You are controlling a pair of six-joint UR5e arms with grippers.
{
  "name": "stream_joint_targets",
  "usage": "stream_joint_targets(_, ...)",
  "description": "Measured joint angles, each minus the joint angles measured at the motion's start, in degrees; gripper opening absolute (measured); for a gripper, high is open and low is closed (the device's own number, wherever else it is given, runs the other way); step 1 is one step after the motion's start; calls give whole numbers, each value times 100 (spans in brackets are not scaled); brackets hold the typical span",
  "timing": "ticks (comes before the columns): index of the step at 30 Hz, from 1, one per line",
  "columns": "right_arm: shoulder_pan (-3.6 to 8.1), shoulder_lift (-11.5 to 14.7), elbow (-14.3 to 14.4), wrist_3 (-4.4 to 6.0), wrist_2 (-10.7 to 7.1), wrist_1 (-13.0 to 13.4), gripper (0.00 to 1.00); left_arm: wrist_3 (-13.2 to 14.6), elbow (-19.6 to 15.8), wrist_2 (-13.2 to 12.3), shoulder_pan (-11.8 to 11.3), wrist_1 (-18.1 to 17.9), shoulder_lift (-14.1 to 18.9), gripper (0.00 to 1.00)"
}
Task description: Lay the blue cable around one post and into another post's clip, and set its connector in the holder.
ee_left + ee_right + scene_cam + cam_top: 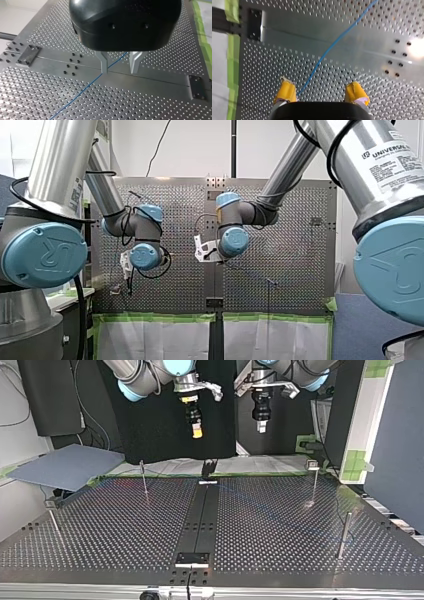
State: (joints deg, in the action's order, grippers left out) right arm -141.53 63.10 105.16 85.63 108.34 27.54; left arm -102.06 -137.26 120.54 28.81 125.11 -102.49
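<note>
A thin blue cable (82,91) lies slack on the perforated table and crosses its smooth centre strip. My left gripper (119,71) hangs well above the cable, its two metal fingers open and empty, and the cable passes below them close to one finger. In the right wrist view the cable (332,46) runs across the plate toward my right gripper (321,91), whose yellow pads stand open and hold nothing. In the top view both grippers hang high over the table's far edge: right (197,430), left (261,425). The connector is not visible.
Thin posts stand on the table: one (144,477) at the top view's left, a clip-topped one (314,482) at the right, another (344,535) nearer the camera. A small fixture on a post (51,505) is at the far left. A black bracket (209,467) sits at the centre strip's far end.
</note>
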Motion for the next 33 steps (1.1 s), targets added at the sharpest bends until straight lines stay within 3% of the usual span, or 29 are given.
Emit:
stream_joint_targets(6,-311,-2,2,-2,6,-64,99,-147,1,89,-23,126,4,100)
stream_joint_targets(9,-391,0,2,-10,5,-94,99,-275,2,92,-39,190,5,100)
stream_joint_targets(13,-366,2,6,-11,21,-124,99,-481,2,66,-53,244,6,100)
stream_joint_targets(20,-215,6,35,-36,277,-128,99,-878,2,35,-88,443,71,100)
stream_joint_targets(23,-178,6,37,-60,310,-120,99,-1023,3,-49,-91,477,147,100)
stream_joint_targets(33,-149,3,38,-46,289,27,99,-1112,20,-263,-93,522,276,100)
